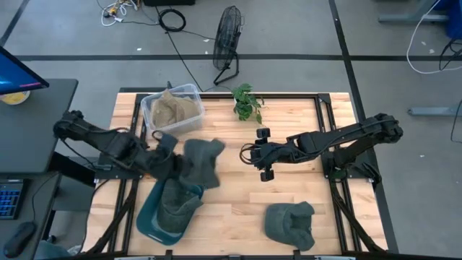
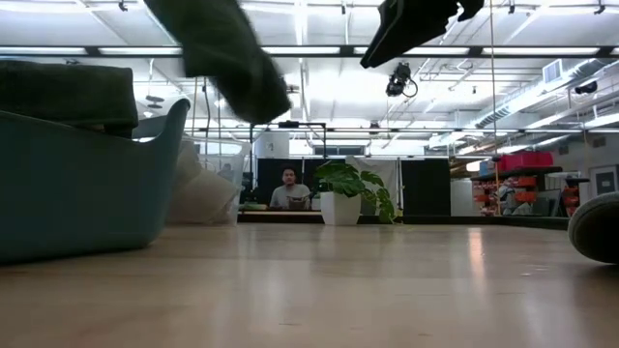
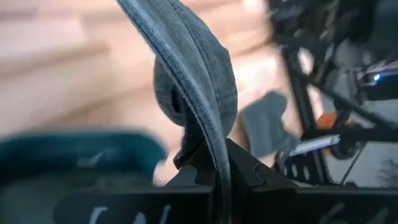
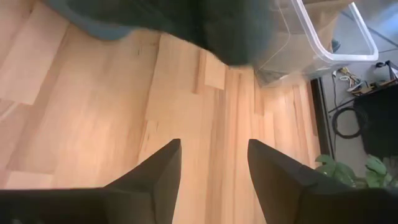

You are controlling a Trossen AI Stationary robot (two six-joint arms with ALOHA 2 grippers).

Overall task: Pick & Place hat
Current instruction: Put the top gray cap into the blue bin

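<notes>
One grey hat [image 1: 201,163] hangs pinched in the left gripper [image 1: 167,160] over the teal bin [image 1: 148,217] — right gripper [image 1: 263,154] fingers apart, mid-table.

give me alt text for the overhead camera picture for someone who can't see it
The left gripper holds a grey hat above a teal bin on a wooden table. The right gripper waits open mid-table.

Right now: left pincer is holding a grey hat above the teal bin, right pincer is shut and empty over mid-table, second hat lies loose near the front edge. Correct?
One error: the right pincer is open, not shut; the right wrist view shows its fingers spread with bare wood between. The rest holds: left pincer grips the grey hat above the teal bin, and the second hat lies loose.
</notes>
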